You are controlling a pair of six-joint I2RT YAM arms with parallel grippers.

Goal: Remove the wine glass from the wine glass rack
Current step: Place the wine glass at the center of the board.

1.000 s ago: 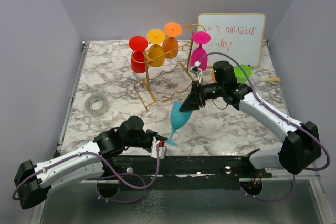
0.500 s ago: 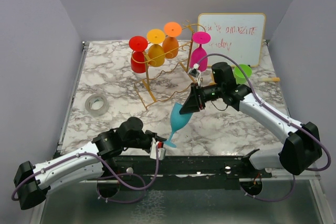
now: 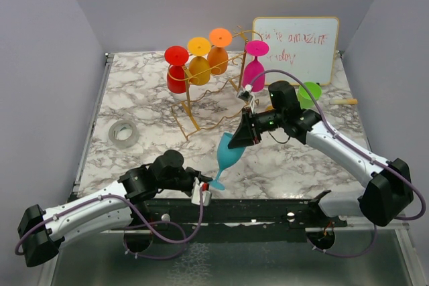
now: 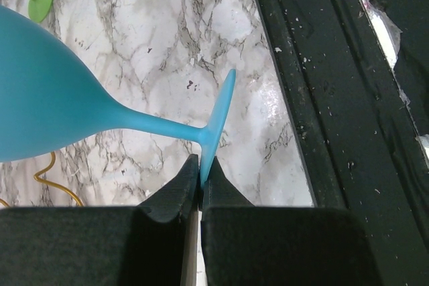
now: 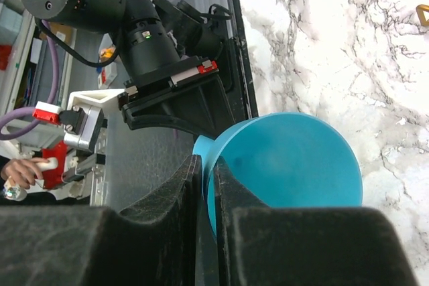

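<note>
A blue wine glass point(image 3: 228, 155) hangs tilted between my two arms, clear of the gold wire rack point(image 3: 211, 95). My left gripper point(image 3: 203, 187) is shut on the edge of its round foot point(image 4: 218, 122) near the table's front edge. My right gripper point(image 3: 239, 136) is shut on the bowl's rim point(image 5: 221, 159), one finger inside the bowl point(image 5: 288, 162) and one outside. The rack still carries a red point(image 3: 175, 70), a yellow point(image 3: 199, 61), an orange point(image 3: 218, 50) and a pink glass point(image 3: 254, 65), all hanging foot up.
A white-board point(image 3: 295, 48) with red writing stands at the back right. A green glass point(image 3: 309, 93) lies behind my right arm. A tape roll point(image 3: 124, 133) lies at the left. The black front rail point(image 4: 322, 98) runs just below the blue glass's foot.
The right gripper and the blue glass's bowl have moved slightly toward the front left. The left gripper keeps hold of the foot in about the same place.
</note>
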